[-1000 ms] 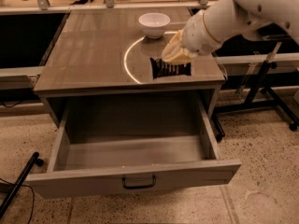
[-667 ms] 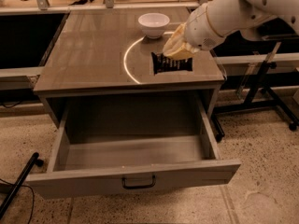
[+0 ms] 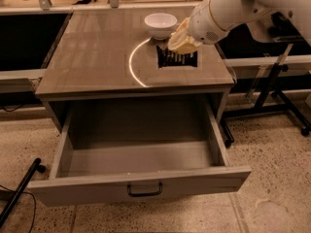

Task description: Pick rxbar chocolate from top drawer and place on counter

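The rxbar chocolate, a dark flat bar, is held above the counter at its right side, beside the bright arc line. My gripper, cream-coloured at the end of the white arm, grips the bar's far edge and hides part of it. The bar hangs above the counter. The top drawer stands pulled fully open below the counter, its black handle at the front centre. Its inside shows nothing in it.
A white bowl stands on the counter just behind the bar and left of the gripper. Black stand legs are on the floor to the right. A black pole and a cable lie at the lower left.
The gripper has moved slightly back. The bar has moved with it. The drawer has not moved.
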Tool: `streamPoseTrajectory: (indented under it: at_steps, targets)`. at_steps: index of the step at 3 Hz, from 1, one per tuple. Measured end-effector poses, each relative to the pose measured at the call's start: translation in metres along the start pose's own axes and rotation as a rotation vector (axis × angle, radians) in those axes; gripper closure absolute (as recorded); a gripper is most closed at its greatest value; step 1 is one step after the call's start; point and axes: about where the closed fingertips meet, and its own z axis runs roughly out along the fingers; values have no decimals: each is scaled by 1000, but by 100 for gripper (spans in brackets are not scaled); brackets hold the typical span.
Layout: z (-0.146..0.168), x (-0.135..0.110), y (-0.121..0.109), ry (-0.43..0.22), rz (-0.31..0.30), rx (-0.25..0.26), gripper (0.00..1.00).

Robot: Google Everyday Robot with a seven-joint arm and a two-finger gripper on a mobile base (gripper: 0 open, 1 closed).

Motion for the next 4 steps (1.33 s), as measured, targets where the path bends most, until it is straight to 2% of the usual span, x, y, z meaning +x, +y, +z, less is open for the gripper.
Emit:
streamPoseTrajectory:
  at_steps: [1, 2, 4]
  targets:
    - [5, 4, -23, 35, 45, 53, 100]
    - [14, 10, -42, 77, 103, 87, 82]
    - [51, 13, -66, 107, 162, 54, 35]
